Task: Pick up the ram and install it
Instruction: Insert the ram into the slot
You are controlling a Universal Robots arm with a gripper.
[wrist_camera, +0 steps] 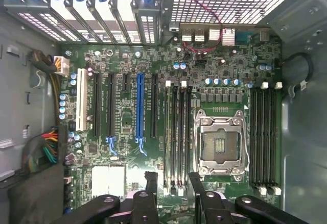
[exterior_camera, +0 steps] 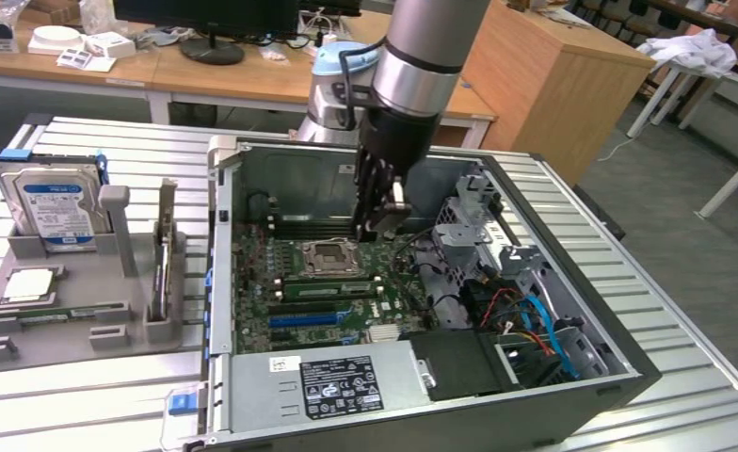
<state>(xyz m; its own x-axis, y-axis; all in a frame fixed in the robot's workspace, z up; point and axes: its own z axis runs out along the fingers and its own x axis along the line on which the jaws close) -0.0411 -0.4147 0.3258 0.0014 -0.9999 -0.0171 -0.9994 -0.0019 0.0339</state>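
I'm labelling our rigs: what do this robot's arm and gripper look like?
The arm is a silver-grey cylinder with a pale blue joint cap. The gripper is black: two slim fingers on linkage bars with round pivot bolts.

Motherboard (wrist_camera: pixel 225 63) green; 1 blue slot (wrist_camera: pixel 140 106), 1 white slot (wrist_camera: pixel 80 100), memory slots (wrist_camera: pixel 263 132) black. Hand (wrist_camera: pixel 172 179) black. Bench (exterior_camera: pixel 105 141) silver, ribbed. Drive label (exterior_camera: pixel 53 202) blue and white, holder (exterior_camera: pixel 80 282) grey.
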